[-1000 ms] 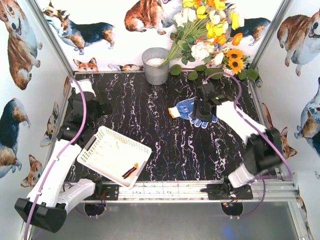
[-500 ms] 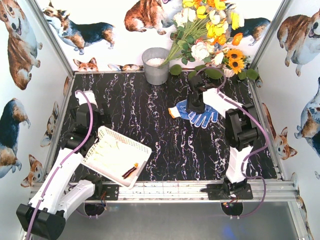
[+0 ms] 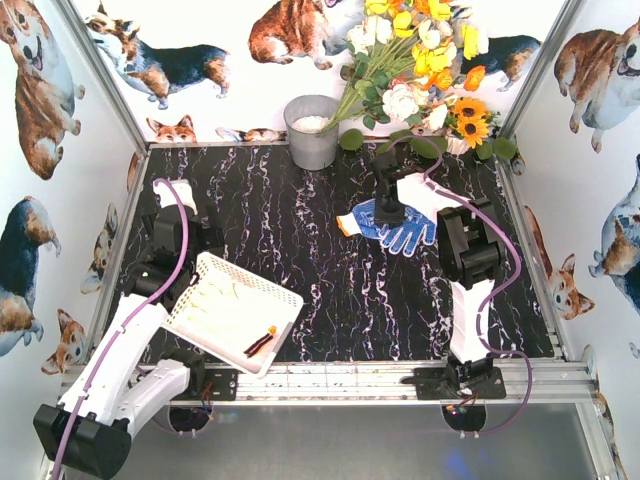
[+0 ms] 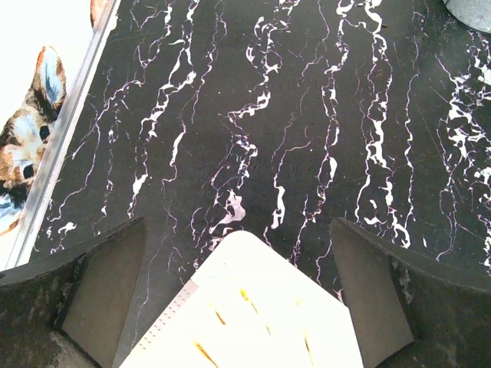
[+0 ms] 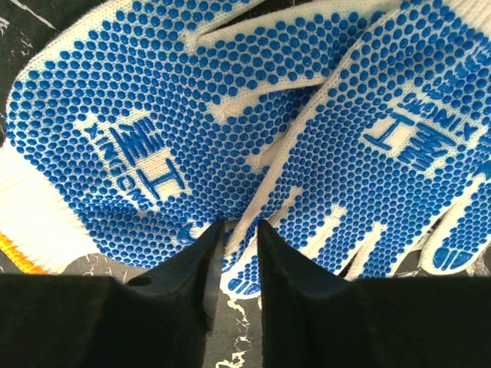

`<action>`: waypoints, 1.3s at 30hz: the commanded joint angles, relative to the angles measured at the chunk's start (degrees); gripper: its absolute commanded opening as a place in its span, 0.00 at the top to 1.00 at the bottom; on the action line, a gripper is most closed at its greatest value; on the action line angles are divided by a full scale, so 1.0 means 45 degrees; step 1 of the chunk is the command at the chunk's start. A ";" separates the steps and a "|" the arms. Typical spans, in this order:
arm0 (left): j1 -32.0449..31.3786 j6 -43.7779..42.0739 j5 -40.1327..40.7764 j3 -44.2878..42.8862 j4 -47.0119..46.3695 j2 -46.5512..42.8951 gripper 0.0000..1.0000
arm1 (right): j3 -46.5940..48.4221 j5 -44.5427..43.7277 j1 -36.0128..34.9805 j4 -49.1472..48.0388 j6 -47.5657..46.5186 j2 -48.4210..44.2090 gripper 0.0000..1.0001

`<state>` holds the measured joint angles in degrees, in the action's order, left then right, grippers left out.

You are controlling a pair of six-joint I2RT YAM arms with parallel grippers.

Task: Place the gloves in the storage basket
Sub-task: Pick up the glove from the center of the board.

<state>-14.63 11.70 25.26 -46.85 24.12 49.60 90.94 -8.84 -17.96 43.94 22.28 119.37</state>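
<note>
Two blue-dotted white gloves (image 3: pixel 400 228) lie overlapping on the black marble table, right of centre; the right wrist view shows one glove (image 5: pixel 130 138) on the left and the other (image 5: pixel 399 130) on the right. My right gripper (image 5: pixel 240 226) (image 3: pixel 388 212) is down on them, its jaws nearly together with a fold of glove pinched between the tips. The white storage basket (image 3: pixel 250 278) sits tilted at the near left, with pale cloth inside that is too washed out to tell apart. My left gripper (image 4: pixel 238 226) hangs open over the basket's far corner (image 4: pixel 253 307), empty.
A grey metal bucket (image 3: pixel 312 130) stands at the back centre, with a bunch of flowers (image 3: pixel 420 70) leaning beside it at the back right. A small dark and orange object (image 3: pixel 262 341) rests on the basket's near corner. Aluminium frame rails edge the table.
The right gripper slid left and farther back across the gloves, dropped onto them, and its jaws narrowed. The left arm shifted slightly a second ago, then stayed still.
</note>
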 commanded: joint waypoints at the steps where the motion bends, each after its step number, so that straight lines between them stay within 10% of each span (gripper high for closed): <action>1: 0.0146 -0.0101 -0.0104 -0.0038 -0.0385 -0.0007 0.00 | 0.0248 -0.0164 0.0045 0.0010 -0.0195 -0.0126 0.78; 8: 0.0146 -0.0119 -0.0036 -0.0023 -0.0379 0.0027 0.00 | -0.0834 -0.0129 0.0045 0.0291 -0.0147 -0.1516 0.99; 20: 0.0132 -0.0242 -0.1007 -0.0032 -0.0521 0.0226 0.00 | -0.3789 0.0690 0.0037 0.2976 -0.0382 -0.7038 1.00; 30: -0.0773 -0.1035 -0.9816 0.1417 -0.3804 0.0093 0.00 | -0.3597 0.7802 0.0034 0.6896 -0.2251 -0.9743 1.00; 39: -0.5865 -0.2930 -1.0015 -0.0719 -0.3344 0.2037 0.01 | -0.3005 1.3656 -0.1260 0.8114 -0.4091 -1.0465 1.00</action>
<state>-35.05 2.44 -14.76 -45.78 11.46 55.86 73.73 38.44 -20.47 78.74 8.21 74.85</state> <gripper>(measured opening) 0.992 0.035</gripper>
